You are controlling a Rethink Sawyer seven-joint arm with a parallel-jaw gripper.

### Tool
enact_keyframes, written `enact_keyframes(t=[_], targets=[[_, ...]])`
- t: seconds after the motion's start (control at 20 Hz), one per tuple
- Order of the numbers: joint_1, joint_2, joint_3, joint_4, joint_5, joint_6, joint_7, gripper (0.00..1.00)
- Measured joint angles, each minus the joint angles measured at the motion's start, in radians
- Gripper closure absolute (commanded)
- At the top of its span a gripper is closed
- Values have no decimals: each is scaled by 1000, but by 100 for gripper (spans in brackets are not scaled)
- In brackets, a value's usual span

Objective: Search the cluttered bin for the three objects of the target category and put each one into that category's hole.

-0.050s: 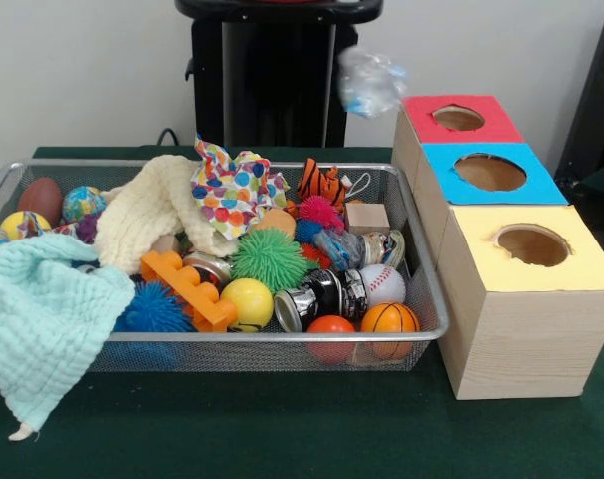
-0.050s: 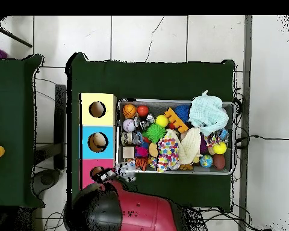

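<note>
A crumpled clear plastic piece with a blue patch shows blurred in the air, just up and left of the red box's hole. Nothing visibly holds it in the front view. From overhead, the red and black arm ends at the gripper over the red box, beside a whitish speckled thing at the bin's corner. The wire bin holds balls, cloths, a crushed can and a second can. The blue box's hole shows something pale inside.
Red, blue and yellow boxes stand in a row right of the bin. A mint cloth hangs over the bin's front left rim. Inside are a basketball, a baseball, a green spiky ball and an orange block.
</note>
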Motion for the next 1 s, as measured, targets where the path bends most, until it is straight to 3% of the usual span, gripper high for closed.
enact_keyframes(t=[0.5, 1.0], targets=[[19, -22, 42, 55, 27, -20, 0, 100], [-43, -20, 106, 90, 24, -68, 0, 100]])
